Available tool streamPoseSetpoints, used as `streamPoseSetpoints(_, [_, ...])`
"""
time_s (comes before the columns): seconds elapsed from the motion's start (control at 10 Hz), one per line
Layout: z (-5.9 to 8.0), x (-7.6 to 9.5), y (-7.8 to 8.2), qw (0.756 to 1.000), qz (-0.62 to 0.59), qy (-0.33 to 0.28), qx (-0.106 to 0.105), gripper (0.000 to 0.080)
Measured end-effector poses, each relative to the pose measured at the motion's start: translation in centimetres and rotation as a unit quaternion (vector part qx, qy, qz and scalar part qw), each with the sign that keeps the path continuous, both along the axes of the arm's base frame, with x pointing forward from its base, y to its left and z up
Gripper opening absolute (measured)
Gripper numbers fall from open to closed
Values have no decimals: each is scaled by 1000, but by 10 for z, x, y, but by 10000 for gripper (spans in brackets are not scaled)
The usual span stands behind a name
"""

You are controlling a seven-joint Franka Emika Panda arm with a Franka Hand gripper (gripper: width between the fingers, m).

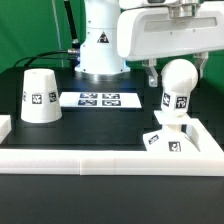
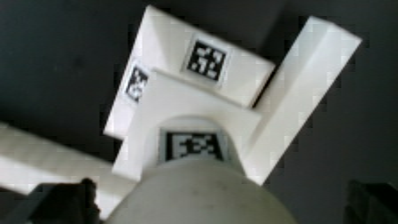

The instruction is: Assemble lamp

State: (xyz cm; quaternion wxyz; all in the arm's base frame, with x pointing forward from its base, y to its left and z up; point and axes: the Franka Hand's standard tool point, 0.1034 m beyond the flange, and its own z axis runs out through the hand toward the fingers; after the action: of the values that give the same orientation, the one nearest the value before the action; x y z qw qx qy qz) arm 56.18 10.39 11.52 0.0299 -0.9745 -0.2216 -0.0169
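Nearest stood the long white border rail (image 1: 110, 160) on the black matte table (image 1: 100, 125). Behind it the blocky base (image 1: 165, 139) carried the ball-shaped bulb (image 1: 178, 82), the gripper (image 1: 175, 72) spread wide around it without contact; the cone shade (image 1: 39, 96) sat apart beside the marker board (image 1: 98, 99)

The desk (image 1: 60, 135) has a black top. The marker board (image 1: 98, 99) lies flat on it, a thin white strip with several black-and-white square tags in two rows. A long white border rail (image 1: 90, 160) runs along the desk edge nearer to the camera than the marker board, and it turns up at both ends. Behind the marker board hangs a green curtain (image 1: 30, 25).
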Motion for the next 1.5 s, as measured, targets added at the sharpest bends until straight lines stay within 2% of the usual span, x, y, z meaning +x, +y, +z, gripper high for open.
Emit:
streamPoseSetpoints(0.2, [2, 11, 0, 1000, 7, 1, 1, 699])
streamPoseSetpoints(0.4, [2, 15, -4, 1000, 18, -4, 1, 699])
streamPoseSetpoints(0.9, [0, 15, -8, 1000, 16, -3, 1, 699])
streamPoseSetpoints(1.0, [-1, 15, -8, 1000, 16, -2, 1, 586])
streamPoseSetpoints(1.3, [-1, 15, -8, 1000, 4, -2, 1, 576])
streamPoseSetpoints(1.5, [-1, 15, -7, 999, -48, 2, 4, 576])
